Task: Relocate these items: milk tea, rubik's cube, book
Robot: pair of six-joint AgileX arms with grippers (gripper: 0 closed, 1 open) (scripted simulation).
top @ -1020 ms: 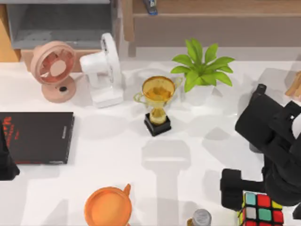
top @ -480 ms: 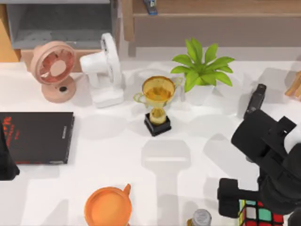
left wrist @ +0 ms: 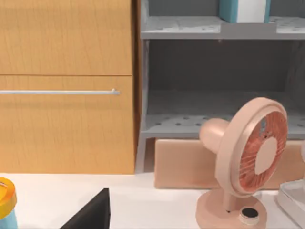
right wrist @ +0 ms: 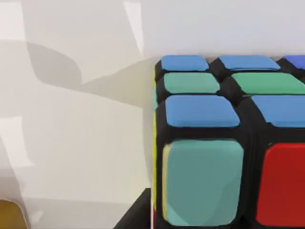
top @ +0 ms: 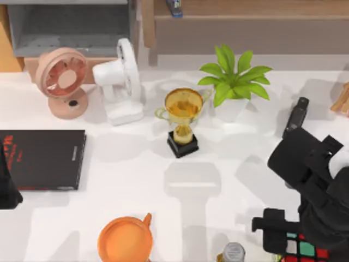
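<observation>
The rubik's cube (top: 306, 249) sits at the table's front right, mostly covered by my right arm. My right gripper (top: 299, 243) is down at the cube, fingers closed in on its sides. In the right wrist view the cube (right wrist: 224, 143) is very close, and one black finger (right wrist: 136, 214) stands beside its edge. The teal-blue book (left wrist: 229, 9) with white page edges stands on the grey shelf (left wrist: 190, 28) behind the table. A cup with a yellow lid (left wrist: 5, 198) and a blue side is near my left arm; I cannot tell if it is the milk tea. My left arm (top: 6, 185) is parked at the left edge.
A black book (top: 41, 158) lies at the left. Pink fan (top: 62, 82), white fan (top: 121, 82), gold trophy (top: 182, 120) and potted plant (top: 234, 82) line the back. An orange cup (top: 125, 240) and a grey-capped bottle (top: 233, 252) stand at the front. A black bar (top: 297, 115) lies at the right.
My right arm has moved toward the front edge and sunk lower over the rubik's cube, covering more of it. The cube and the left arm have stayed put.
</observation>
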